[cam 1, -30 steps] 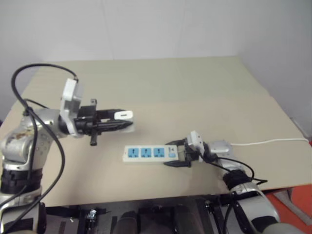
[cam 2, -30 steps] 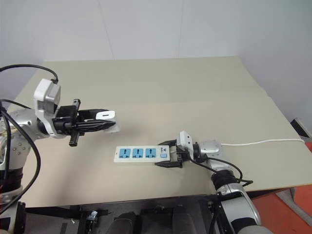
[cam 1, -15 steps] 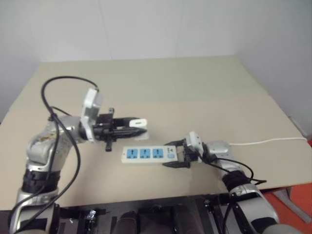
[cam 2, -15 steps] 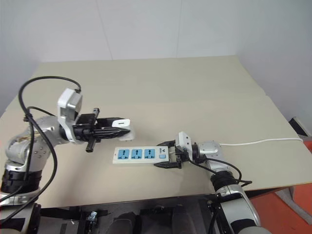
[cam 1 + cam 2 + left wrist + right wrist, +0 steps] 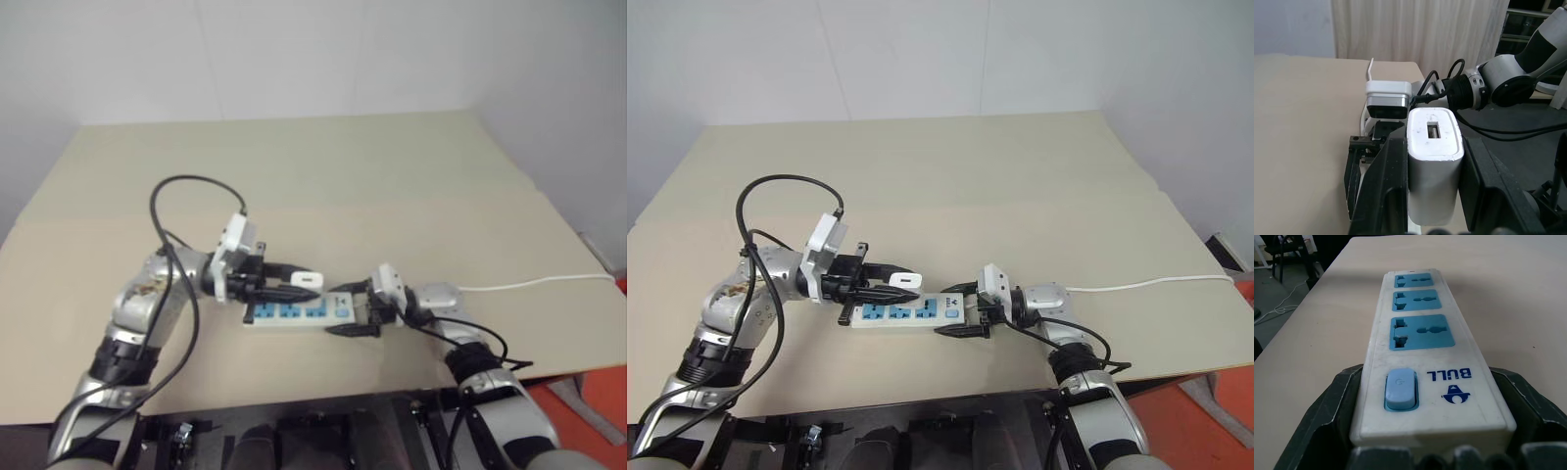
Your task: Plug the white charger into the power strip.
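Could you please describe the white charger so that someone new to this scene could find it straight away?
On the beige table, a long white power strip with blue sockets lies near the front edge. Just above it, the left gripper is shut on the white charger. The charger is a small plain block, far shorter than the strip, with no blue faces.

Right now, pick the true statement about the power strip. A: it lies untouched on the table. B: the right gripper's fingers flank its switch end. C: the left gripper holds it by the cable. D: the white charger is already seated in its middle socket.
B: the right gripper has a black finger on each side of the switch end of the power strip, while the left gripper holds the white charger above the sockets, not yet plugged in.
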`<act>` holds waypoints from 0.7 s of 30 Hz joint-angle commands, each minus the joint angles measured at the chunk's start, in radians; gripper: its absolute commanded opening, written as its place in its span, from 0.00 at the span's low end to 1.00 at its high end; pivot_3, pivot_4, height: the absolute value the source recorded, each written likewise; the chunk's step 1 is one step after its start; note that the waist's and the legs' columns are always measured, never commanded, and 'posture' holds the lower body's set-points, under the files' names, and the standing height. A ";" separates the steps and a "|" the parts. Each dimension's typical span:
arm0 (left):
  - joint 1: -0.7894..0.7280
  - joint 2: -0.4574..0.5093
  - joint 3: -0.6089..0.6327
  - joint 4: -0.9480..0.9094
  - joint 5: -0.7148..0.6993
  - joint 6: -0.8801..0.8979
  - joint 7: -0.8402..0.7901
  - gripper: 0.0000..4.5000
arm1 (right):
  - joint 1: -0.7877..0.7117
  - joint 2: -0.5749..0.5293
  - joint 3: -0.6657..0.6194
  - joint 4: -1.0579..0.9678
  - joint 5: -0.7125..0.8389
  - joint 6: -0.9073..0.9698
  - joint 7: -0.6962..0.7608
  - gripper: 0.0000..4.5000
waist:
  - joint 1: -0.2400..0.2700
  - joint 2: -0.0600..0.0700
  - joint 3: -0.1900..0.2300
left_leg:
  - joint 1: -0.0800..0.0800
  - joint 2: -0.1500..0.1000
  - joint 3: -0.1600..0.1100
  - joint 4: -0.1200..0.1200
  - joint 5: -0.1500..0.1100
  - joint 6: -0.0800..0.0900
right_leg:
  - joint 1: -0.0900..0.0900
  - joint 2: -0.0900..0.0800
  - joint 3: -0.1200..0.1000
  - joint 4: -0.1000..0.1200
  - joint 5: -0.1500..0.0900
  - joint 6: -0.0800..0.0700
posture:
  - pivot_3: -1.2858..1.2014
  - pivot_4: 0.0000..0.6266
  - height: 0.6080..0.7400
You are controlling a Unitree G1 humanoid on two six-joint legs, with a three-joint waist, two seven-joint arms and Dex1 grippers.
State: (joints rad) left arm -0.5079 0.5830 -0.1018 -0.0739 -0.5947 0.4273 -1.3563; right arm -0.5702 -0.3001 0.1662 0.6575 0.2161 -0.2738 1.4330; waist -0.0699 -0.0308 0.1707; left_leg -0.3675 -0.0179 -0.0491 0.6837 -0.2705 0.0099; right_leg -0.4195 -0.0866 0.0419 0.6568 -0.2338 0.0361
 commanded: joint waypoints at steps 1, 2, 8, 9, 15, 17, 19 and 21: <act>-0.005 -0.007 0.005 0.003 0.010 -0.034 -0.007 0.22 | 0.030 0.017 0.026 0.003 -0.012 0.028 0.000 0.76 | 0.000 0.000 0.000 | 0.000 0.000 0.000 0.000 0.000 0.000 | 0.000 0.000 0.000 0.000 0.000 0.000 | 0.52 0.24 1.00; -0.002 -0.009 0.001 0.009 0.018 -0.042 -0.008 0.22 | 0.031 0.017 0.027 0.002 -0.012 0.029 0.000 0.76 | 0.000 0.000 0.000 | 0.000 0.000 0.000 0.000 0.000 0.000 | 0.000 0.000 0.000 0.000 0.000 0.000 | 0.52 0.24 1.00; 0.008 -0.032 -0.019 0.038 0.057 -0.081 -0.008 0.22 | 0.033 0.018 0.029 -0.004 -0.013 0.034 0.002 0.76 | 0.000 0.000 0.000 | 0.000 0.000 0.000 -0.001 0.000 0.000 | 0.000 0.000 0.000 -0.001 0.000 0.000 | 0.52 0.24 1.00; 0.008 -0.034 -0.022 0.041 0.060 -0.083 -0.009 0.22 | 0.034 0.017 0.030 -0.004 -0.013 0.035 0.004 0.76 | 0.000 0.000 0.000 | 0.000 0.000 0.000 -0.001 0.000 0.000 | 0.000 0.000 0.000 -0.001 0.000 0.000 | 0.52 0.24 1.00; 0.005 -0.039 -0.025 0.048 0.064 -0.084 -0.018 0.22 | 0.037 0.013 0.031 -0.021 -0.008 0.047 0.014 0.76 | 0.000 0.000 0.000 | 0.000 0.000 0.000 -0.002 0.000 0.000 | 0.000 0.000 0.000 -0.001 0.000 0.000 | 0.52 0.24 1.00; 0.006 -0.039 -0.027 0.048 0.067 -0.085 -0.021 0.22 | 0.036 0.013 0.031 -0.024 -0.007 0.049 0.015 0.76 | 0.000 0.000 0.000 | 0.000 0.000 0.000 -0.003 0.000 0.000 | 0.000 0.000 0.000 -0.002 0.000 0.000 | 0.52 0.24 1.00; 0.008 -0.040 -0.033 0.054 0.079 -0.099 -0.023 0.22 | 0.036 0.014 0.031 -0.024 -0.007 0.050 0.014 0.76 | 0.000 0.000 0.000 | 0.000 0.000 0.000 -0.003 0.000 0.000 | 0.000 0.000 0.000 -0.002 0.000 0.000 | 0.52 0.24 1.00; 0.011 -0.043 -0.043 0.065 0.101 -0.124 -0.025 0.22 | 0.036 0.015 0.031 -0.025 -0.007 0.051 0.014 0.76 | 0.000 0.000 0.000 | 0.000 0.000 0.000 -0.003 0.000 0.000 | 0.000 0.000 0.000 -0.002 0.000 0.000 | 0.52 0.24 1.00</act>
State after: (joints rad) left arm -0.4974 0.5447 -0.1420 -0.0058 -0.5070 0.3362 -1.3729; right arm -0.5592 -0.3012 0.1666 0.6278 0.2165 -0.2464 1.4314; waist -0.0697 -0.0308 0.1706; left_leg -0.3675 -0.0178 -0.0492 0.6804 -0.2705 0.0099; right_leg -0.4200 -0.0865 0.0418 0.6547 -0.2339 0.0361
